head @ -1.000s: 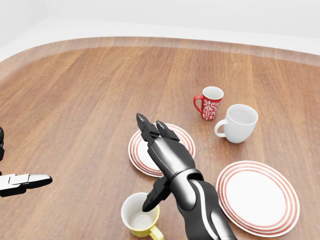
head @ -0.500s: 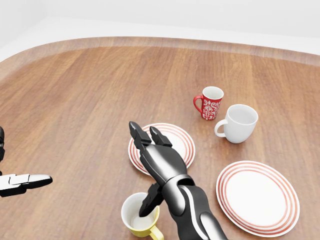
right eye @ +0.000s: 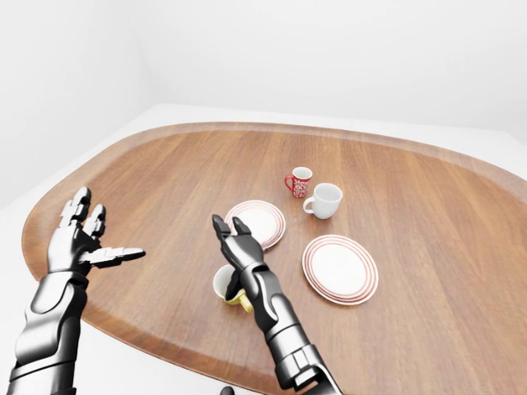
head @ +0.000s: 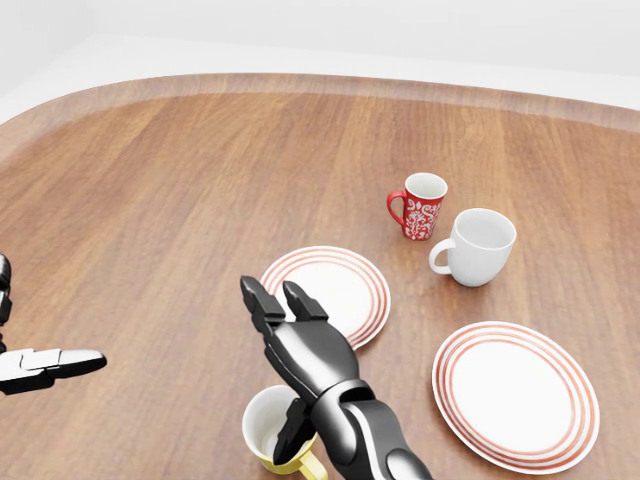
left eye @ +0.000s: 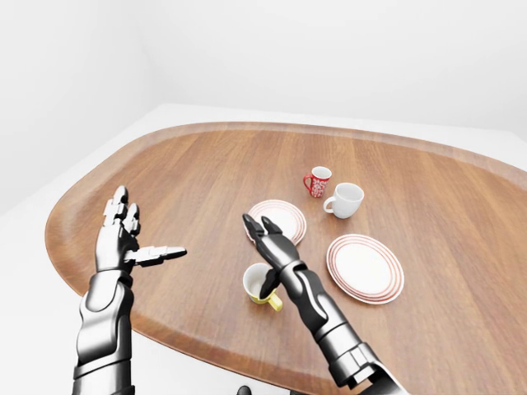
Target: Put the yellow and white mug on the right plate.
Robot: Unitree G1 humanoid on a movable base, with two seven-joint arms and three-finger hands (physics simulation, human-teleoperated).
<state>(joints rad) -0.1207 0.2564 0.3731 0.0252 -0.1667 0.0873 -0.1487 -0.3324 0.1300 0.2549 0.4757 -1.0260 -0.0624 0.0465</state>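
The yellow and white mug (head: 266, 436) stands upright near the bottom edge of the head view, with its handle toward the bottom right. My right hand (head: 288, 352) is open just above and to the right of it, fingers spread toward the top of the view. The thumb reaches down over the mug's rim; I cannot tell if it touches. The right plate (head: 515, 392), white with red rings, lies bare at the lower right. My left hand (left eye: 132, 244) is open and empty, far to the left over the table edge.
A second red-ringed plate (head: 340, 280) lies just above my right hand. A red patterned mug (head: 422, 205) and a white mug (head: 480, 245) stand above the right plate. The brown table's edge (left eye: 90, 280) runs close by my left hand.
My right hand has moved left and down in the head view, off the left plate and over the yellow mug. The left hand and the mugs have not moved.
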